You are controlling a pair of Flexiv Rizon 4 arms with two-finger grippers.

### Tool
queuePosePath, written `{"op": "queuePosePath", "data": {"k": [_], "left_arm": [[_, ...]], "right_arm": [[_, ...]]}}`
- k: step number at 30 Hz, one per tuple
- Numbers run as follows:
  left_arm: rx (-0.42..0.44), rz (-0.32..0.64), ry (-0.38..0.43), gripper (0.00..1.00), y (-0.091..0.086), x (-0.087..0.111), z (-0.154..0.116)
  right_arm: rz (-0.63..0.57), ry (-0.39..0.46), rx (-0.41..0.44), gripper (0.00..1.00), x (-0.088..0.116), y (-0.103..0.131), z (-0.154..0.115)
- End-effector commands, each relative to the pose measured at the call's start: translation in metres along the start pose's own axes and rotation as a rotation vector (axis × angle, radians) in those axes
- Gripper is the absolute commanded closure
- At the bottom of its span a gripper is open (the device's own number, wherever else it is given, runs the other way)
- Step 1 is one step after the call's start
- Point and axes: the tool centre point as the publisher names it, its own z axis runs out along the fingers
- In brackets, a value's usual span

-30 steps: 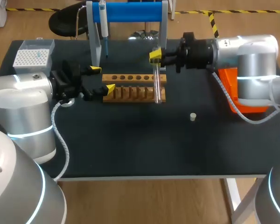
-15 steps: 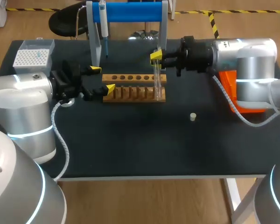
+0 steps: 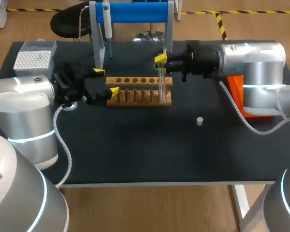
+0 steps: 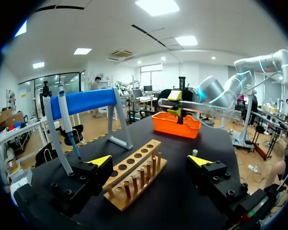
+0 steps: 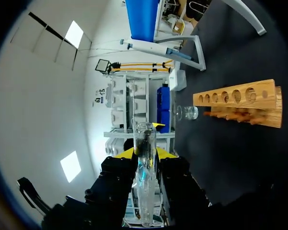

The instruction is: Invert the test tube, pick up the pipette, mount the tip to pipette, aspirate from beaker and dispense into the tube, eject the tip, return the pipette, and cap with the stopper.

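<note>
From where I stand, the right gripper (image 3: pixel 161 64) is clenched on the glass test tube (image 3: pixel 162 88), one yellow finger on either side. It holds the tube above the right end of the wooden rack (image 3: pixel 135 94), toward the worktop's back edge. The tube seems to lie tipped over rather than upright, though the angle is hard to judge from overhead.

It is an empty, thin-walled tube: light, rigid, smooth and easily cracked. I would say it wants a modest squeeze on the straight wall, away from the rim, where a slip would matter least. Glass on hard fingers can rotate or slide while being turned, so a slow turn suits it.

The left gripper (image 3: pixel 104 81) hangs released at the rack's left end, its fingers spread wide around nothing. The pipette (image 3: pixel 107 24) hangs on the blue stand at the back edge. The small stopper (image 3: pixel 199 121) lies alone on the mat, right of centre.
</note>
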Motion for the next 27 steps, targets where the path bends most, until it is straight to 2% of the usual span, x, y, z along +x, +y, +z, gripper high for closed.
{"op": "queuePosePath", "data": {"k": [1, 27], "left_arm": [[0.003, 0.001, -0.006, 0.00, 0.0013, 0.0009, 0.0016], [0.003, 0.001, -0.006, 0.00, 0.0013, 0.0009, 0.0016]], "right_arm": [[0.005, -0.001, 0.002, 1.00, -0.0003, 0.0006, -0.0006], [0.008, 0.009, -0.001, 1.00, 0.0013, 0.0000, -0.0033]]}}
